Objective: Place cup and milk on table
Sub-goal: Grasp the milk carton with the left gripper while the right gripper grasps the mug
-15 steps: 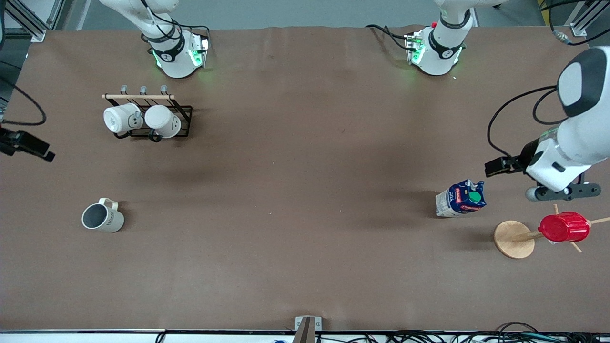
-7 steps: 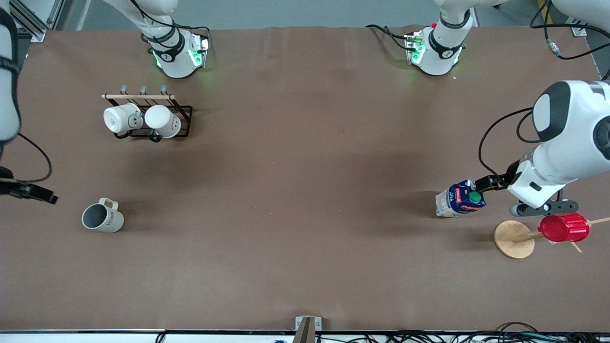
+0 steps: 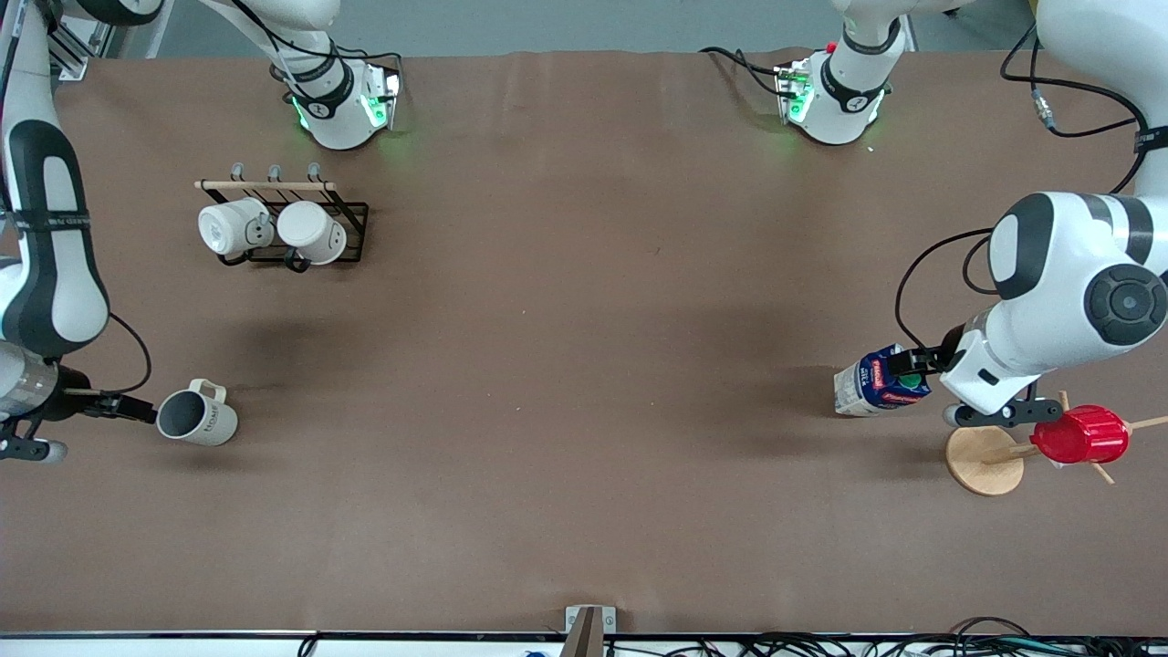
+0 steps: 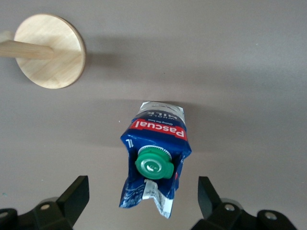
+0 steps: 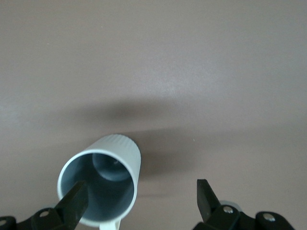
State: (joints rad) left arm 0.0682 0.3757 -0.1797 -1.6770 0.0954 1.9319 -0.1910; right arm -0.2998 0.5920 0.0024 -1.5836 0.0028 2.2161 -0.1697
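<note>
- I am holding my left gripper (image 4: 141,203) over the milk (image 3: 881,380), fingers spread wide with the carton's green cap between them and nothing clasped; I judge this lines me up to close on the carton's top.
- The milk is standing on the table (image 3: 584,474) toward the left arm's end, just beside the wooden stand (image 3: 984,458) and a little farther from the front camera than its round base.
- I am holding my right gripper (image 5: 139,203) at the cup (image 3: 196,418), fingers parted and gripping nothing; in the right wrist view one finger (image 5: 74,201) is crossing the rim, which I take as readying a pinch on the wall.
- The cup is resting on the table toward the right arm's end, its grey mouth showing to the front camera and its handle toward the arm bases; whether it is upright or tipped I cannot tell.
- Counting: one cup, one milk, two white mugs (image 3: 269,230) hanging on one black rack (image 3: 351,228), and one red ribbed cup (image 3: 1079,435) perched on the wooden stand.
- Both task items are already touching the table, so I judge they are due to be moved elsewhere on it.
</note>
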